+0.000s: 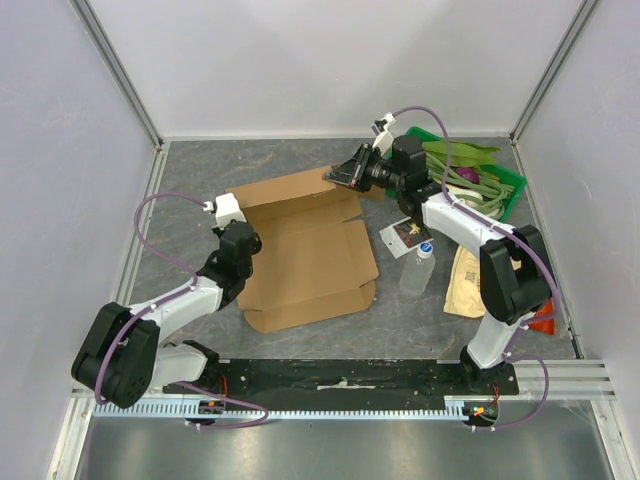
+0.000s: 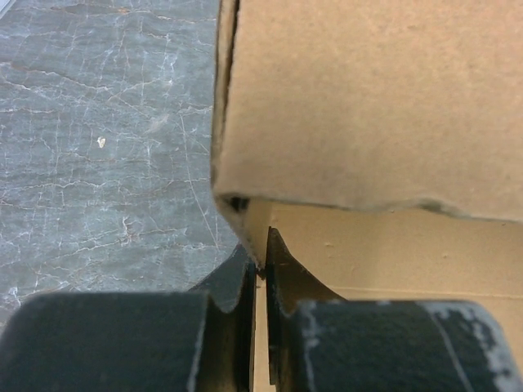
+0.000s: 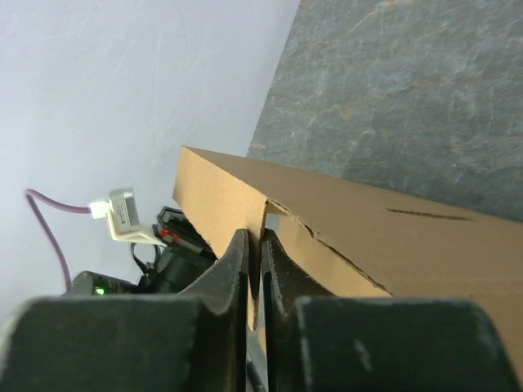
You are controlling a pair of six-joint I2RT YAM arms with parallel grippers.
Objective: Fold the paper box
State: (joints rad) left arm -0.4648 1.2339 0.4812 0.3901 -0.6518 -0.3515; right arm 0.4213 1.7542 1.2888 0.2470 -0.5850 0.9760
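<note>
A plain brown, unprinted corrugated cardboard paper box [image 1: 310, 250] lies opened out in the middle of the grey, stone-patterned surface [image 1: 200, 170], between the two arms. Its creased panels are mostly flat, with a narrow flap along the near edge.

The left gripper [image 2: 260, 261] sits at the box's left edge. Its dark fingers [image 2: 237, 286] are pressed almost together, pinching a thin cardboard edge between them, and a folded cardboard panel stands just above the fingertips in the left wrist view.

The right gripper [image 3: 255, 245] is at the box's far right corner. Its fingers [image 3: 282, 269] are drawn close on the edge of the far panel, which shows a small tear or slit beside the grip and runs edge-on across the right wrist view, raised above the surface.

To the right of the box, apart from it, stand a clear plastic bottle [image 1: 418, 268], a tan crinkly snack bag [image 1: 467, 282] and, farther back, a green plastic tray [image 1: 510, 185] holding leafy vegetables.
</note>
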